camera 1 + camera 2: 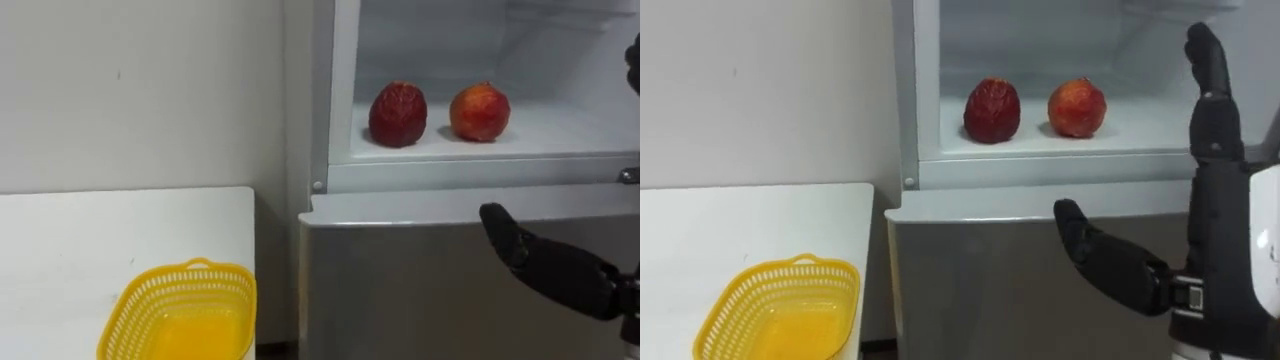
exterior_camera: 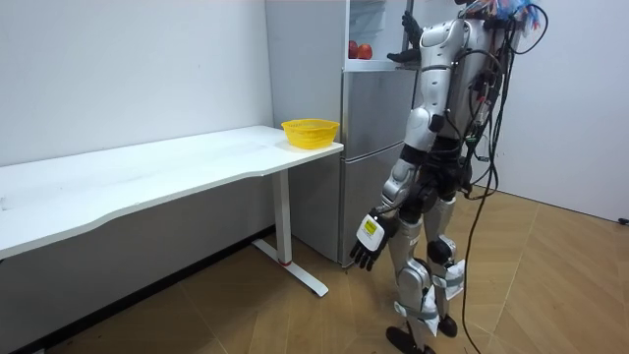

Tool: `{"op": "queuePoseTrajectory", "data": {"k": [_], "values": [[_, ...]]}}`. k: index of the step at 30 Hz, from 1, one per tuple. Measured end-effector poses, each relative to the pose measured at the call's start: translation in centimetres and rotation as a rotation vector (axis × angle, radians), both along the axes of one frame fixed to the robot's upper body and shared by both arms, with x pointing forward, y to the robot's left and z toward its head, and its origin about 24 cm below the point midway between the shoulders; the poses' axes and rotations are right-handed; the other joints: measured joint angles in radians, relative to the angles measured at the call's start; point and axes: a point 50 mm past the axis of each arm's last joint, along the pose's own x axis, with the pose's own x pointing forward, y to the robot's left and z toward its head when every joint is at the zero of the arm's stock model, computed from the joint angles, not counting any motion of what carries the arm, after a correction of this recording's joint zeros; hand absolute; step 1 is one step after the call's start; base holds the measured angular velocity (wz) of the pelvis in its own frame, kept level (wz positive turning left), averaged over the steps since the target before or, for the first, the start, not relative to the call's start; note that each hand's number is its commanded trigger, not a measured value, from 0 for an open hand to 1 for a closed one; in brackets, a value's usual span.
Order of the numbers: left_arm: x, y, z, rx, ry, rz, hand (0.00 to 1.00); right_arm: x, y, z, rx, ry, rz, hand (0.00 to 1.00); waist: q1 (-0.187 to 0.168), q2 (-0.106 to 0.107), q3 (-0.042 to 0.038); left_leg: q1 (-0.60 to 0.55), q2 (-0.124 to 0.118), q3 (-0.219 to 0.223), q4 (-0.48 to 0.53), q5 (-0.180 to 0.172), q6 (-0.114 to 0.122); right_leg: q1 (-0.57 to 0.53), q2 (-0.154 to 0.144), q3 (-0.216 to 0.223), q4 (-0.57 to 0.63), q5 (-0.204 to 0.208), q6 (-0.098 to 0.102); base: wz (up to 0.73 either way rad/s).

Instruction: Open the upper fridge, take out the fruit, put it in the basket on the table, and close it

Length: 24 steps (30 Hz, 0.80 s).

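Left hand (image 2: 366, 248) hung loose-fingered by thigh. Empty yellow basket (image 1: 180, 315) sat at counter (image 1: 90, 235) edge beside fridge (image 1: 440, 290), likely to receive fruit. Right hand (image 1: 1220, 220) held up, fingers straight, holding nothing, level with upper shelf (image 1: 560, 135), apparently poised to reach. Dark red fruit (image 1: 398, 114) and orange-red fruit (image 1: 479, 111) lay there, untouched.

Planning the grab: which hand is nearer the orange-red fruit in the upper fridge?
Right. The right hand is raised, open, just right of the orange-red fruit; the left hand hangs by the thigh, far below.
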Motion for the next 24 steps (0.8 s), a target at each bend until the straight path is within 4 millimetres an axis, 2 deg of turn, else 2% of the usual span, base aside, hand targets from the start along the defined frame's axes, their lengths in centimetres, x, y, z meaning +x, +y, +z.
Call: {"op": "queuePoseTrajectory", "data": {"k": [9, 11, 15, 20, 24], "values": [[0.1, -0.3, -0.1, 0.009, 0.018, -0.063, 0.00, 1.6, -0.1, 2.3, 0.031, -0.082, 0.022, 0.00, 0.025, -0.005, 0.0001, 0.009, 0.000, -0.008, 0.000, 0.000, 0.000, 0.005, 0.000, -0.009, -0.001, 0.000, -0.001, 0.00], [0.2, -0.3, -0.1, 0.010, 0.018, -0.064, 0.00, 2.1, -0.2, 2.3, 0.049, -0.072, 0.027, 0.00, 0.027, -0.006, 0.0037, 0.020, 0.001, -0.009, -0.002, 0.000, 0.000, 0.016, 0.000, -0.014, -0.003, 0.000, -0.001, 0.05], [0.6, -0.4, -0.1, 0.016, 0.008, -0.065, 0.00, 2.6, -0.5, 1.9, 0.083, -0.041, 0.034, 0.00, 0.055, -0.006, 0.0070, 0.020, 0.001, -0.010, -0.002, 0.000, 0.000, 0.016, -0.001, -0.018, -0.003, 0.000, -0.001, 0.00], [0.6, -0.3, -0.1, 0.022, 0.028, -0.074, 0.00, 3.4, -0.3, 1.9, 0.081, -0.018, 0.028, 0.00, 0.068, -0.008, 0.0065, 0.016, -0.001, -0.023, -0.002, 0.000, 0.000, 0.016, -0.003, -0.032, -0.003, 0.000, -0.001, 0.04], [0.3, -0.3, -0.1, 0.025, 0.050, -0.098, 0.00, 4.0, -0.2, 2.0, 0.058, -0.008, 0.023, 0.00, 0.084, -0.014, 0.0028, 0.017, 0.000, -0.029, -0.002, 0.001, -0.002, 0.022, -0.005, -0.063, -0.003, 0.000, -0.001, 0.07]]}}
